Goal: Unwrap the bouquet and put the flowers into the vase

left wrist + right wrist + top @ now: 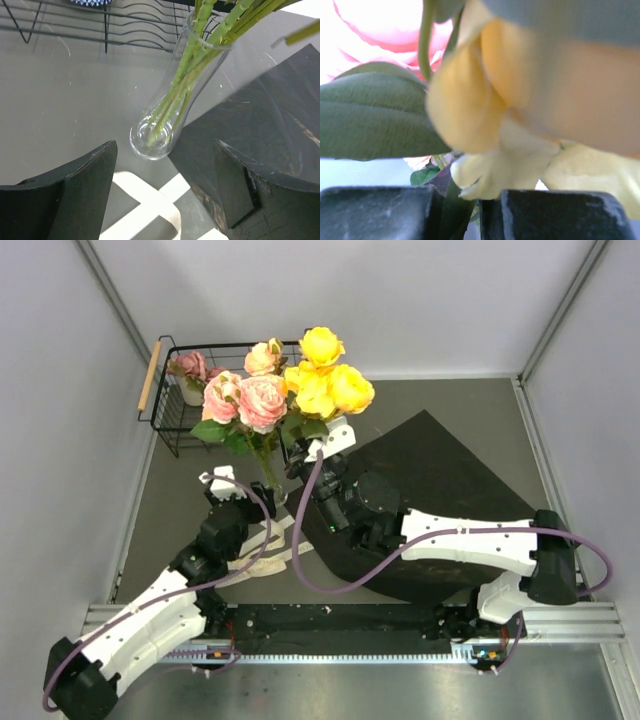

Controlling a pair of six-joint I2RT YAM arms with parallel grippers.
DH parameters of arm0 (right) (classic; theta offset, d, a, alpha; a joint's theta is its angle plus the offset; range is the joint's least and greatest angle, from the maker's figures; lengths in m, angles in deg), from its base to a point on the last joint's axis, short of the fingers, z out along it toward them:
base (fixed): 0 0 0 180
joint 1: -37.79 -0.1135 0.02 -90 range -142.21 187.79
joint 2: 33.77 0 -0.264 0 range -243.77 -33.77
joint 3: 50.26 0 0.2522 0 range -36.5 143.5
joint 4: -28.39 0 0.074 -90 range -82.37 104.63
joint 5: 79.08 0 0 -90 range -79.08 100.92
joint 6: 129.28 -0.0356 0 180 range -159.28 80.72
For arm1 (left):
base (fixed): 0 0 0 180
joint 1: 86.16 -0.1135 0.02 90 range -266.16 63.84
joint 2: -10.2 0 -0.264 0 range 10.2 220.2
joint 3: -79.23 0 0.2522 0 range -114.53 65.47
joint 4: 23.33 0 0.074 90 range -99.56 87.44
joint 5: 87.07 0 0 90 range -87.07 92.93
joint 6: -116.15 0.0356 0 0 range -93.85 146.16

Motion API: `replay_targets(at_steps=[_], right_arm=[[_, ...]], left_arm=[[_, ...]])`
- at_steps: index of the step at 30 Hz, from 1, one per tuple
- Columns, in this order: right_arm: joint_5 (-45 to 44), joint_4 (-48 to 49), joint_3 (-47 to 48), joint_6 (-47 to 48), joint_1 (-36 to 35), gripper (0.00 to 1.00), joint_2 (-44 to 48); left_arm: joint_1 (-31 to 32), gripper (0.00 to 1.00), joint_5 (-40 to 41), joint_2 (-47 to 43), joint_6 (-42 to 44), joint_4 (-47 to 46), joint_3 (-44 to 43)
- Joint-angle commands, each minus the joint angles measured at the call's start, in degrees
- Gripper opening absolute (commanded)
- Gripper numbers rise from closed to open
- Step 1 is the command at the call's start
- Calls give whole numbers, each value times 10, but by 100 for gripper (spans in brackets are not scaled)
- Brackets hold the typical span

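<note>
- Your left claw is spread wide by the vase; the tops of the flowers are cut off.
- Your right claw pinches the flowers; blurry petals hide the rest.

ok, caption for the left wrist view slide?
Open left gripper facing the clear vase, flower stems inside, black paper beside it.

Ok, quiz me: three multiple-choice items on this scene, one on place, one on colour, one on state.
1. The artificial flowers' green stems stand in: A the narrow clear glass vase; B a metal bucket; C a wooden box.
2. The flat paper sheet is: A white; B black; C red.
3. The left fingers are: A shut on the vase; B open; C shut, empty.
Answers: A, stems reach the glass bottom; B, black in the top view; B, wide apart, touching nothing.
</note>
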State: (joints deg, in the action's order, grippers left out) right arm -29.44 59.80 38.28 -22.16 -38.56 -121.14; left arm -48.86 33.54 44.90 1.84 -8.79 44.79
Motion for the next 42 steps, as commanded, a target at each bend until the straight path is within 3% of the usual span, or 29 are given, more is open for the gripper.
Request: replay_targets(at_steps=[1,10,22,32,37,42], right_arm=[[-23,-59,32,-88,-5,0,38],[-16,-68,28,-105,-6,0,40],[-66,-67,68,-89,-5,0,-3],[-100,-71,115,-108,2,0,-32],[-114,-55,136,-106,8,0,-53],[-116,-9,146,-42,9,0,-75]], left_arm=[[-26,81,-78,41,98,-225,35],[-31,76,-103,116,212,-439,92],[-57,69,-102,216,223,-524,79],[-73,62,-152,263,237,-597,85],[-79,50,-166,274,239,-602,85],[-80,40,-165,274,253,-583,74]])
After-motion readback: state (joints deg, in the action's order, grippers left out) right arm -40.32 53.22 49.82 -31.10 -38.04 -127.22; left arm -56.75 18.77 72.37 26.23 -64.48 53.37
